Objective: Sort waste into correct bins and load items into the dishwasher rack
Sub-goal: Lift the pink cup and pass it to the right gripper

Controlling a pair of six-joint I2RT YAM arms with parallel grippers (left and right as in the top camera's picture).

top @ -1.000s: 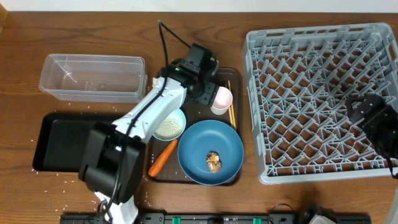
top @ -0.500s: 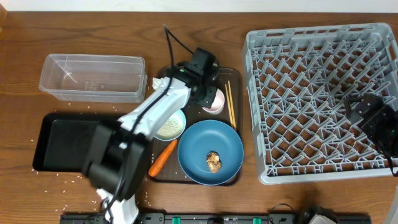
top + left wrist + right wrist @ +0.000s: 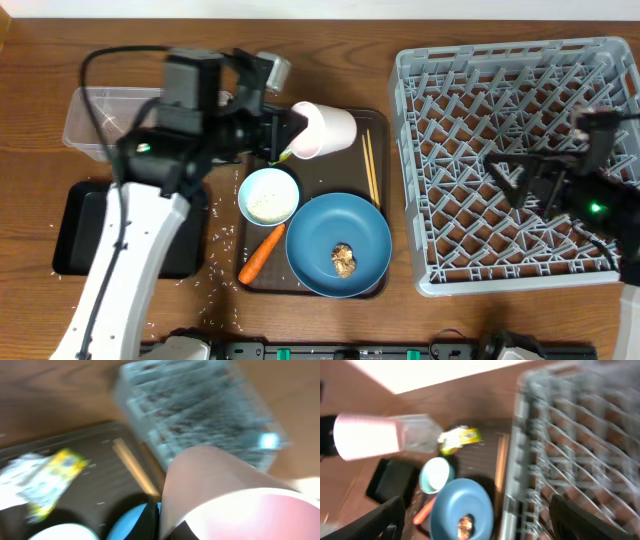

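My left gripper (image 3: pixel 287 136) is shut on the pale-pink cup (image 3: pixel 324 129), gripping its rim and holding it tipped on its side above the brown serving tray (image 3: pixel 355 128). The cup (image 3: pixel 225 495) fills the lower right of the left wrist view. On the tray lie the chopsticks (image 3: pixel 371 168), a white bowl of rice (image 3: pixel 269 195), the carrot (image 3: pixel 261 253) and the dark-blue dish (image 3: pixel 338 235) with a brown lump (image 3: pixel 344 259). The yellow-green wrapper (image 3: pixel 55 477) and white napkin (image 3: pixel 15 480) lie at the tray's far corner. My right gripper (image 3: pixel 515 180) hangs open over the grey rack (image 3: pixel 470 90), empty.
The clear tub (image 3: pixel 95 125) sits at the back left, partly under my left arm. The black tray (image 3: pixel 85 230) lies in front of it. Loose rice grains (image 3: pixel 215 235) dot the wood between the black tray and the serving tray.
My left gripper shut on the pink cup's rim, lifted it off the tray and tipped it sideways while the arm swung left. My right arm moved up and left over the rack.
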